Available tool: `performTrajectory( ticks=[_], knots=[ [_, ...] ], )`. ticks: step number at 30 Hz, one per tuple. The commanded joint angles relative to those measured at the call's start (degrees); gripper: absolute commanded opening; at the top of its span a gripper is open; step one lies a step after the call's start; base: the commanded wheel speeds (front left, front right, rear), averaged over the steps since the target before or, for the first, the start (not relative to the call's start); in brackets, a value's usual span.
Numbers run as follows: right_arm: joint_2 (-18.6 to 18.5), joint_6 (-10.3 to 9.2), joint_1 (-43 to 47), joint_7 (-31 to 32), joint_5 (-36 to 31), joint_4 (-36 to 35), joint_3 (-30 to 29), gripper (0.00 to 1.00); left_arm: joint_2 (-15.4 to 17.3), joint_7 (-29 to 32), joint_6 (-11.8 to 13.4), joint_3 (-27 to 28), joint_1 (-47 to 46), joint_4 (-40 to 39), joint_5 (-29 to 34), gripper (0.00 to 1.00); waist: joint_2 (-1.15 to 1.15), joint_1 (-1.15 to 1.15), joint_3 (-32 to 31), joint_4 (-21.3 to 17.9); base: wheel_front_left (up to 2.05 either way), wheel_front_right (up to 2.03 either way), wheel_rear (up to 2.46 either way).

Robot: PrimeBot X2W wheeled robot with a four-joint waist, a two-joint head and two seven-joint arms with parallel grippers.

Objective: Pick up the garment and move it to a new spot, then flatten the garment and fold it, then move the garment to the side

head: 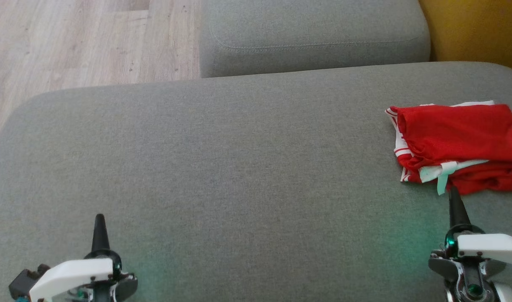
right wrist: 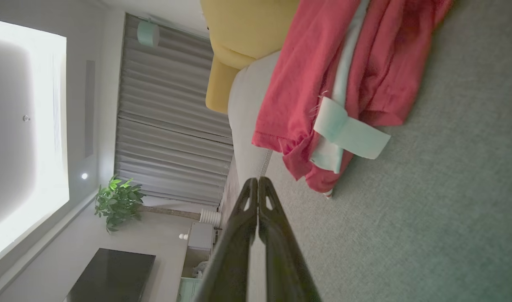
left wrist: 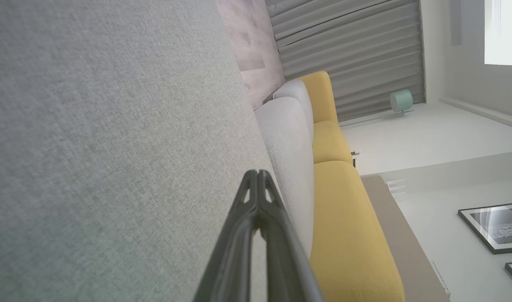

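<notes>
Two end effectors, both with fingers pressed together and nothing held.

- Left end effector (head: 100, 220): low at the near left, over bare grey seat cushion (head: 239, 159), well apart from the garment.
- Right end effector (head: 453, 199): near right, tip pointing at the near edge of the red garment (head: 457, 138). The right wrist view shows a strip of cushion between tip and hem, so I take it as near, not touching.

Garment position: far right of the seat cushion, partly cut off by the edge of the head view. It is a compact layered stack. The top layer is fairly smooth with white trim at its left edge. The near edge is rumpled, and a loose white tape (head: 442, 182) trails out toward the right end effector.

Progress, my reading: the stack looks folded and parked at the side, which would put the moving, flattening and folding behind us. Little would be left beyond tidying that near edge. From this moment alone I cannot rule out that it is an unhandled pile.

Surroundings:
- A second grey cushion (head: 314, 37) lies beyond the seat.
- A yellow cushion (head: 474, 29) sits at the far right.
- Pale wood floor (head: 71, 42) shows at the far left.
- The trailing tape is the one thing I judge could catch a finger.
</notes>
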Motion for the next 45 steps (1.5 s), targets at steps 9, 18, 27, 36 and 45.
performTrajectory(
  ticks=[9,18,27,36,45],
  knots=[
    [-0.34,-0.04,-3.45,1.73,6.87,-2.64,0.23,0.00,0.28,1.67,-0.90,3.06,-3.80,-2.28,-5.71,0.00,0.00,0.00,0.12,-0.14,0.00,0.00,0.00],
    [-0.36,-0.04,-3.93,3.21,12.77,-3.07,-0.31,0.00,0.30,3.18,-1.33,4.25,-4.34,-2.52,-10.75,0.00,0.00,0.00,0.24,-0.28,0.00,0.00,0.00],
    [-0.38,-0.04,-4.33,4.46,17.79,-3.44,-0.77,0.00,0.32,4.47,-1.69,5.26,-4.79,-2.71,-15.05,0.00,0.00,0.00,0.35,-0.40,0.00,0.00,0.00],
    [-0.38,-0.04,-4.33,4.46,17.79,-3.44,-0.77,0.00,0.32,4.47,-1.69,5.26,-4.79,-2.72,-15.05,0.00,0.00,0.00,0.35,-0.40,0.00,0.00,0.00],
    [-0.38,-0.04,-4.33,4.46,17.79,-3.44,-0.77,0.00,0.32,4.47,-1.69,5.26,-4.79,-2.72,-15.05,0.00,0.00,0.00,0.35,-0.40,0.00,0.00,0.00]
  ],
)
